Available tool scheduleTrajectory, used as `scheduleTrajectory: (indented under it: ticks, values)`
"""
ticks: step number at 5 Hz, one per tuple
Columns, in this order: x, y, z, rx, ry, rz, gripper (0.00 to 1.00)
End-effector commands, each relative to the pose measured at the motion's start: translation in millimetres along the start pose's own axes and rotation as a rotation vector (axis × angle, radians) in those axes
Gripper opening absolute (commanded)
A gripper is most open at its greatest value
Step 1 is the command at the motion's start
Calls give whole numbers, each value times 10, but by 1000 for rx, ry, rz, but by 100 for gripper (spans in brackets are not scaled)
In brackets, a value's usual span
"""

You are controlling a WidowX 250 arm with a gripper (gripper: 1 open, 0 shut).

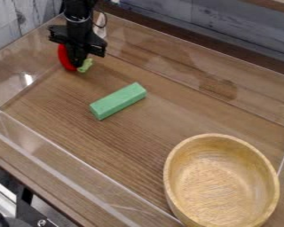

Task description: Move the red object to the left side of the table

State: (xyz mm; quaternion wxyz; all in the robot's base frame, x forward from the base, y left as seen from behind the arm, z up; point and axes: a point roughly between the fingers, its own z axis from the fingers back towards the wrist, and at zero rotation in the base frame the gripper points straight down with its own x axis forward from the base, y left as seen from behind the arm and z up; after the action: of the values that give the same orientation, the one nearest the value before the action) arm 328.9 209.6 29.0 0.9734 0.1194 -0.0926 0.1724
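1. The jaws point down at the upper left of the frame, closed on the red toy (70, 60).
2. The toy hangs low over the worktop (192, 97), near the clear corner walls; I cannot tell whether it touches the wood.
3. A green block (117, 100) lies near centre, apart from it.
4. A bowl (170, 173) stands lower right.

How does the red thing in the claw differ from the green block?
The red object is round and small; the green block is long, rectangular and bigger. The red object sits gripped in the claw; the green block lies free on the table. Both are far smaller than the bowl.
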Motion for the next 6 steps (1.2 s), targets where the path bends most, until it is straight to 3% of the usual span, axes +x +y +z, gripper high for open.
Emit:
scheduleTrajectory:
  ticks: [1, 3, 6]
  values:
    - [67, 16, 8, 15, -27, 18, 0]
    - [54, -6, -45, 25, -15, 33, 0]
    - [74, -72, -170, 26, 30, 22, 0]
